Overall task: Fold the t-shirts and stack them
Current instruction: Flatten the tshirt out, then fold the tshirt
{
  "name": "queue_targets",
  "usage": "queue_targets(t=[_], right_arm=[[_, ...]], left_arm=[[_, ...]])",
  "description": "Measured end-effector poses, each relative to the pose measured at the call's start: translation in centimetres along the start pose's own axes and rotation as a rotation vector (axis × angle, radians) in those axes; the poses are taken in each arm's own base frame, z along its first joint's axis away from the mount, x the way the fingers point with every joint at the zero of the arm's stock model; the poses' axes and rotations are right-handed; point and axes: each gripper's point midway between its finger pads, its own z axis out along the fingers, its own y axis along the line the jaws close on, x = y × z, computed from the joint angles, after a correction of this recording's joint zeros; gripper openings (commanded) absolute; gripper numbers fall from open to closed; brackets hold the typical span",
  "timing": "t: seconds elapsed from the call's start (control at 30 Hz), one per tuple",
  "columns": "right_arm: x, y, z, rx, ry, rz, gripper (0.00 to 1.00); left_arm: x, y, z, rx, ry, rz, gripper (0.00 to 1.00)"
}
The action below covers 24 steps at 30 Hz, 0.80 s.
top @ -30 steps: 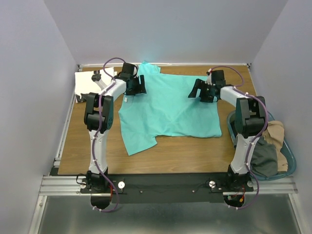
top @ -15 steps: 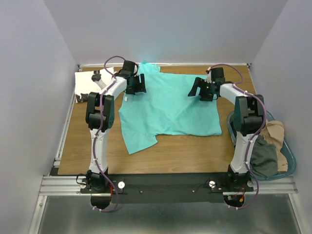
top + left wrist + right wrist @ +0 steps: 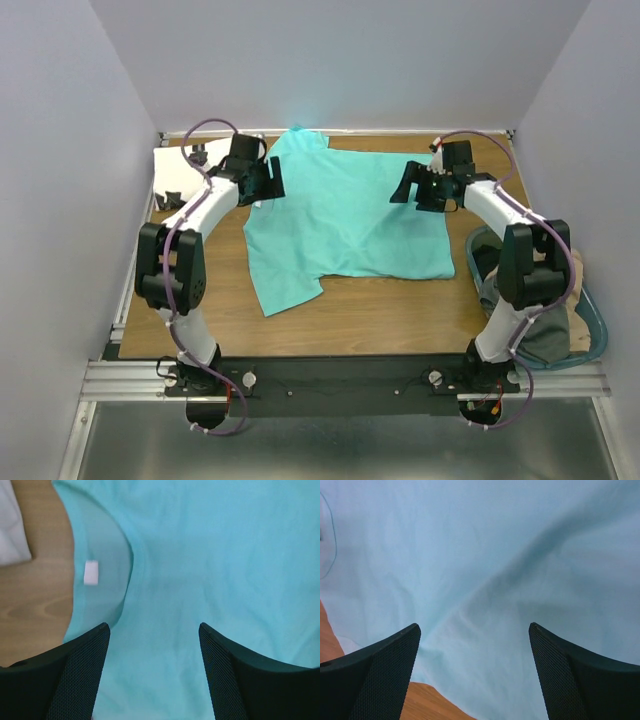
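since a moment ago, the elbow of the left arm is seen swung out to the left. the left gripper (image 3: 262, 183) is now found a bit more to the left, over the neck end of the blue-green t-shirt (image 3: 350, 215). the right gripper (image 3: 420, 193) is shifted only a little, toward the right side. the blue-green t-shirt looks to be in about the same spot.

the blue-green t-shirt is spread out flat in the middle of the table (image 3: 380, 310). its long way runs from left to right. its neck is pointed to the left, where a small white label (image 3: 91, 573) is seen inside the collar. its bottom edge is turned to the right. one sleeve is pointed to the far side and the other to the near side.

the white t-shirt (image 3: 178, 172) is laid folded at the far left corner of the table, just beside the left arm. some black marks can be seen on it.

a blue-green basket (image 3: 597, 325) is set at the right edge of the table, partly hidden by the right arm. a tan cloth (image 3: 568, 275) and a grey cloth (image 3: 545, 325) are piled inside it.

both grippers are held wide apart above the blue-green t-shirt, and nothing is gripped by them. whether the cloth is touched by the fingers cannot be told.
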Motion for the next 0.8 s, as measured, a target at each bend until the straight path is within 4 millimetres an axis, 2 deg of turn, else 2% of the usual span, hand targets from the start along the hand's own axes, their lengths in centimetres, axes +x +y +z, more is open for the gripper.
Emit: queue_targets(t=[0.07,0.13,0.3,0.33,0.37,0.47,0.57,0.73,0.77,0.8], right_arm=[[1.1,0.4,-0.6,-0.001,0.009,-0.013,0.94],[3.3,0.4,-1.2,0.006,0.042,-0.017,0.94],[7.9,-0.2,-2.2,0.032,0.121,-0.009,0.94],[8.3,-0.4,-2.3,0.036,0.126,-0.008,0.94],[8.9,-0.5,-2.6,0.040,0.135,-0.007,0.94],[9.9,-0.8,-3.1,0.047,0.143,-0.006,0.94],[10.1,-0.7,-3.4,0.046,0.140,-0.009,0.94],[10.2,-0.7,-3.6,0.044,0.135,-0.015,0.94],[10.3,-0.7,-3.6,0.045,0.139,-0.016,0.94],[10.4,-0.8,-3.6,0.046,0.142,-0.017,0.94]], left_arm=[[2.5,0.5,-1.3,-0.022,0.025,-0.009,0.79],[5.2,1.0,-1.9,-0.044,0.056,-0.018,0.78],[13.6,2.2,-5.2,-0.097,0.166,-0.062,0.72],[14.8,2.2,-6.1,-0.099,0.175,-0.072,0.71],[15.5,2.2,-6.7,-0.099,0.177,-0.077,0.65],[17.9,2.2,-9.0,-0.098,0.175,-0.128,0.62],[19.2,2.2,-10.2,-0.093,0.170,-0.163,0.57],[22.3,2.6,-10.6,-0.119,0.236,-0.188,0.50],[23.1,2.7,-10.7,-0.126,0.255,-0.189,0.44],[23.8,2.7,-10.8,-0.131,0.273,-0.192,0.42]])
